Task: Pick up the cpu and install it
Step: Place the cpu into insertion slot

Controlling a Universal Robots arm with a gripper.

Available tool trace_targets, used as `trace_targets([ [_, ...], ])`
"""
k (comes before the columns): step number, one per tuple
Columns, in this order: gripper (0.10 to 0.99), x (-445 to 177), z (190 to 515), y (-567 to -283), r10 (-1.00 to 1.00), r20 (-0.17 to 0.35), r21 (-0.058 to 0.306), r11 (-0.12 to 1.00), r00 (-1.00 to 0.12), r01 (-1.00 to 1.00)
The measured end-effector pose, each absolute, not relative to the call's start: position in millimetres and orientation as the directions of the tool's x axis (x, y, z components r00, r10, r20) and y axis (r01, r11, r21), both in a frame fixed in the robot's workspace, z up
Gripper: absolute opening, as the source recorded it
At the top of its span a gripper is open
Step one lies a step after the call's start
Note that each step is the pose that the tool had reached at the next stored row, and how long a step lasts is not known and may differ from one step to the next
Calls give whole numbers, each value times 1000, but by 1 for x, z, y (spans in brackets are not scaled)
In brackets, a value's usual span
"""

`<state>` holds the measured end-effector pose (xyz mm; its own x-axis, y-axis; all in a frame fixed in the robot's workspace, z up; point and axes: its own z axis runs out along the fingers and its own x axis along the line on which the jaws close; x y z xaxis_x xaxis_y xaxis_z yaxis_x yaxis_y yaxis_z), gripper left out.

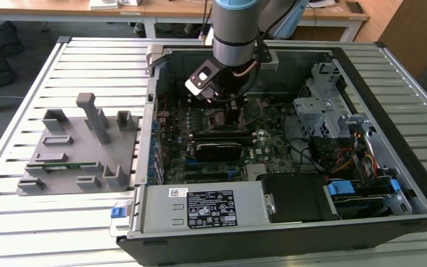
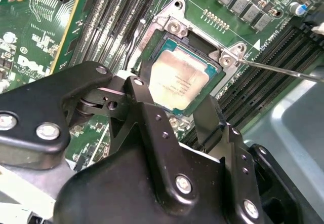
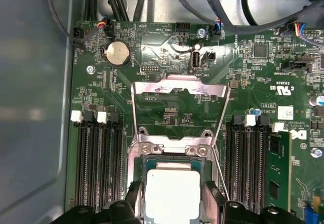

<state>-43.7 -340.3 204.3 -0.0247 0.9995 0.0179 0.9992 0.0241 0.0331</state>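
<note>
Over the socket on the motherboard, your gripper stands open, its fingers spread to either side of the cpu. They sit just beside its edges, and contact cannot be made out. The cpu lies flat in the socket.
</note>
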Motion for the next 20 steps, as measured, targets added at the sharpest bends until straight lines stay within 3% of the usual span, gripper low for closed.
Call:
trace_targets([
  [2, 592, -44, 207, -340, 1000, 18, 33, 24, -25, 999],
  [4, 467, -44, 209, -340, 1000, 18, 33, 24, -25, 999],
  [5, 467, -44, 210, -340, 1000, 18, 33, 24, -25, 999],
  [7, 353, -44, 212, -340, 1000, 18, 33, 24, -25, 999],
  [8, 353, -44, 213, -340, 1000, 18, 33, 24, -25, 999],
  [10, 235, -44, 214, -340, 1000, 18, 33, 24, -25, 999],
  [13, 176, -44, 217, -340, 1000, 18, 33, 24, -25, 999],
  [14, 114, -44, 217, -340, 1000, 18, 33, 24, -25, 999],
  [20, 114, -44, 224, -340, 1000, 18, 33, 24, -25, 999],
])
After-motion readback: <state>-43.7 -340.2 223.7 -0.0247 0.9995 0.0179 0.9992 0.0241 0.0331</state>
